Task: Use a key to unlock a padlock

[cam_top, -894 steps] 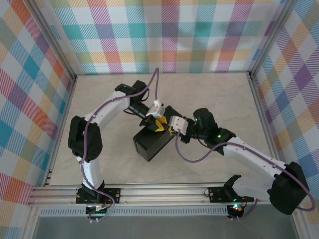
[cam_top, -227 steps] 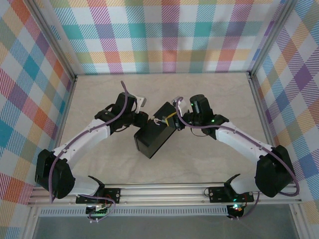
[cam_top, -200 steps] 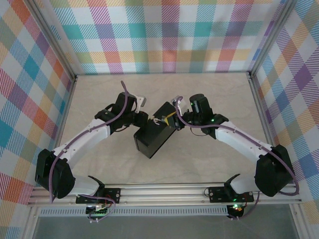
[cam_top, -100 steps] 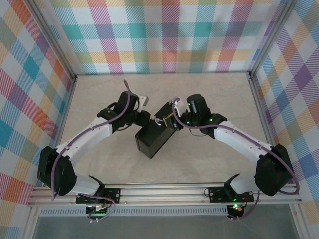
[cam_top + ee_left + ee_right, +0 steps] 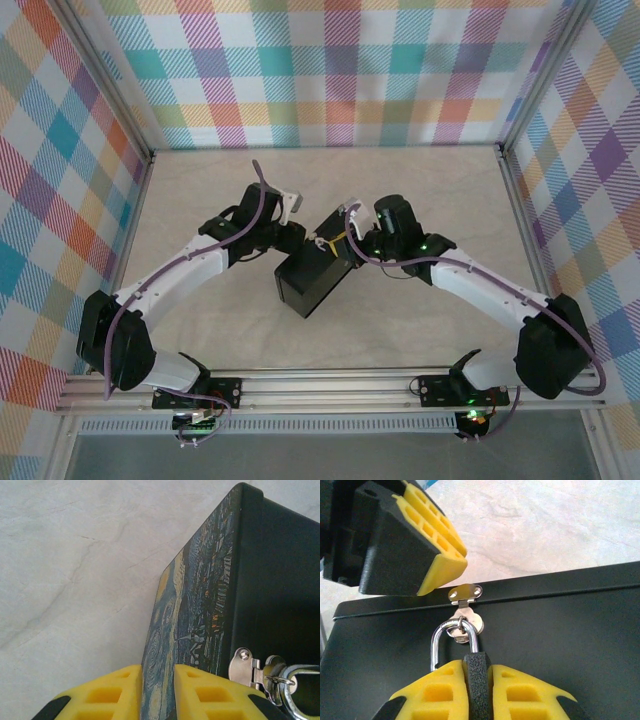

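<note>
At the bottom centre of the right wrist view, the padlock [image 5: 477, 665] showed a dark, grainy body and a thin silvery loop threaded through the metal clasp [image 5: 476, 625] on the black box [image 5: 560, 640]. The right gripper [image 5: 477, 680] pinched that body tightly. Low in the left wrist view, the left gripper [image 5: 158, 680] stood narrow, its part-open jaws empty, over the pale table [image 5: 65, 570].

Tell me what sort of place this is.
Probably a robot test cell: plaid walls enclose a marble-look table, with a left arm and right arm bolted to an aluminium rail.
</note>
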